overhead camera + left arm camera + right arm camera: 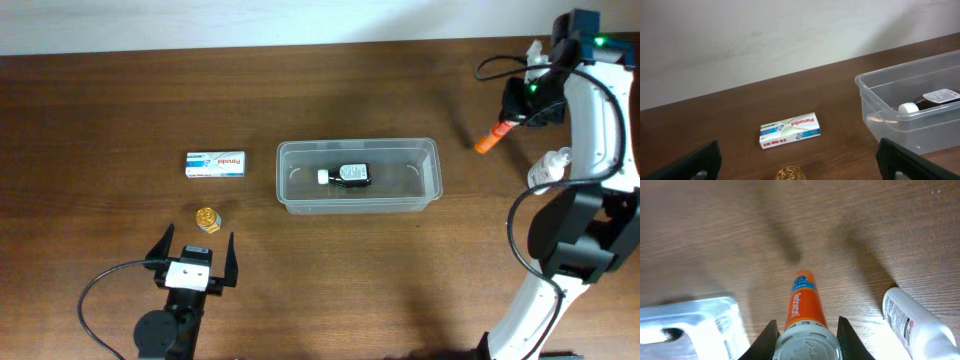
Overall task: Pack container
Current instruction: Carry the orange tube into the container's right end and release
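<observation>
- The container (430, 150), a clear, shallow rectangular plastic tub with rounded corners, sits at the middle of the brown wooden table (100, 100). Its long axis runs left to right, and a small dark bottle with a white cap (349, 175) already lies inside.
- My right gripper (512, 118) is clamped on the white cap end of an orange tube (486, 143) near the table's far right corner. It looks lifted off the wood.
- The relation that matters: the container lies to the left of these fingers and nearer the front edge. The tube's long axis slants towards the tub's right end, so I judge a short carry leftwards by the right arm will do it.
- A white plastic bottle (548, 170) lies just right of the tube's path, by the right edge.
- My left gripper (196, 248) stands wide open and empty near the front edge, with a small gold-topped item (208, 217) just beyond it and a blue-and-white Panadol box (216, 164) further on.
</observation>
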Controlling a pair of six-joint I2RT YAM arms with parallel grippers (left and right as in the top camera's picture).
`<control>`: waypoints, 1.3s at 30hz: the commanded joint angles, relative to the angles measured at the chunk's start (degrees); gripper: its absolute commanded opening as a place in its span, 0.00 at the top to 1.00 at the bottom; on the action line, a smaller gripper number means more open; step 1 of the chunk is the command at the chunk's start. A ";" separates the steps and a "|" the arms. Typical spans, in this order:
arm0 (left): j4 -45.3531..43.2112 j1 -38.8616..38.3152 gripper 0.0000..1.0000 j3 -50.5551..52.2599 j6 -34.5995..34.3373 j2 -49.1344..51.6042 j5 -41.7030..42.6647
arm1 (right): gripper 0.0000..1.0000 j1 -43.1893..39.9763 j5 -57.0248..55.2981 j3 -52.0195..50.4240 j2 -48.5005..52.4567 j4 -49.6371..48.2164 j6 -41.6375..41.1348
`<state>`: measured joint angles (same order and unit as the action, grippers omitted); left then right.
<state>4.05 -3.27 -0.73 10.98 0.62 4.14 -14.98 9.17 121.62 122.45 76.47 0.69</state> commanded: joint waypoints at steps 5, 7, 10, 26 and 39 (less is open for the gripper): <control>0.11 -0.22 0.01 0.24 0.90 -0.28 0.81 | 0.80 -0.22 7.39 6.64 -8.07 7.96 0.87; 0.11 -0.22 0.01 0.24 0.90 -0.28 0.81 | 0.80 0.42 8.55 7.67 -9.64 10.43 2.47; 0.11 -0.22 0.01 0.24 0.90 -0.28 0.81 | 0.80 2.10 8.63 8.28 -12.33 12.87 2.60; 0.11 -0.22 0.01 0.24 0.90 -0.28 0.81 | 0.80 19.21 1.09 2.91 -16.87 15.61 3.32; 0.11 -0.22 0.01 0.24 0.90 -0.28 0.81 | 0.79 22.14 0.74 -12.87 -16.65 2.21 1.86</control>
<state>4.05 -3.27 -0.73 10.96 0.62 4.16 6.63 10.79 110.72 106.04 79.90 3.01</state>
